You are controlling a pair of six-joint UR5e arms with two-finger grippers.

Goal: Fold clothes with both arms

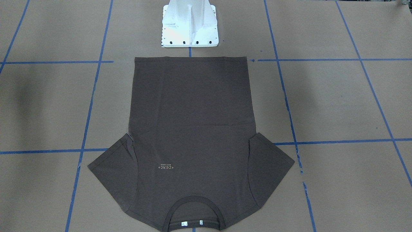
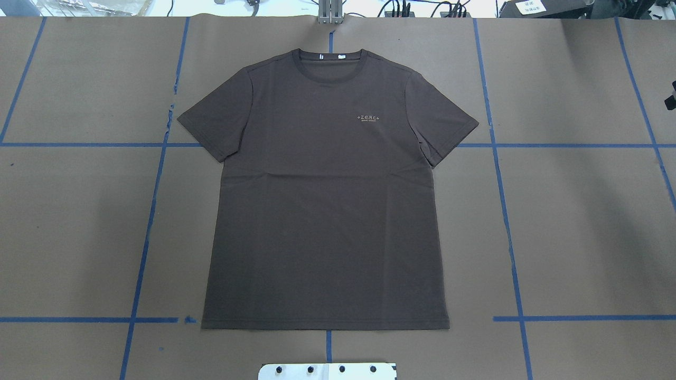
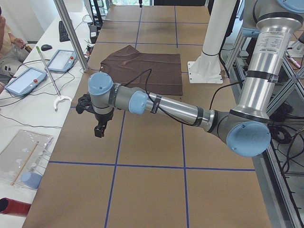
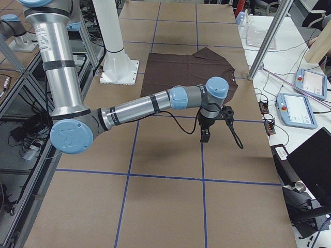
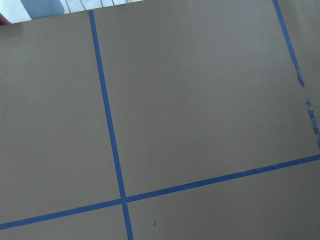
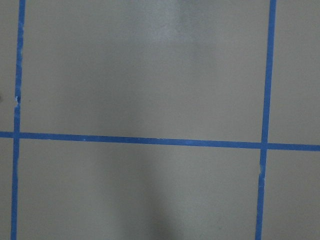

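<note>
Dark brown T-shirt (image 2: 322, 211) lies flat, logo side up, in the middle of the counter (image 2: 581, 221), collar at the far edge, hem near the white pedestal (image 2: 327, 371). The left arm (image 3: 171, 109) reaches out well to its left and the right arm (image 4: 139, 106) well to its right. The left tool (image 3: 98, 127) and right tool (image 4: 205, 134) hang over the blue tape grid (image 5: 110, 125) with nothing seen in them. How far open they are, I can't tell.

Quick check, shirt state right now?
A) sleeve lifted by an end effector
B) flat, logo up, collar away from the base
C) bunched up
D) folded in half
B: the T-shirt lies spread flat, chest logo up, collar on the far side from the pedestal base.
</note>
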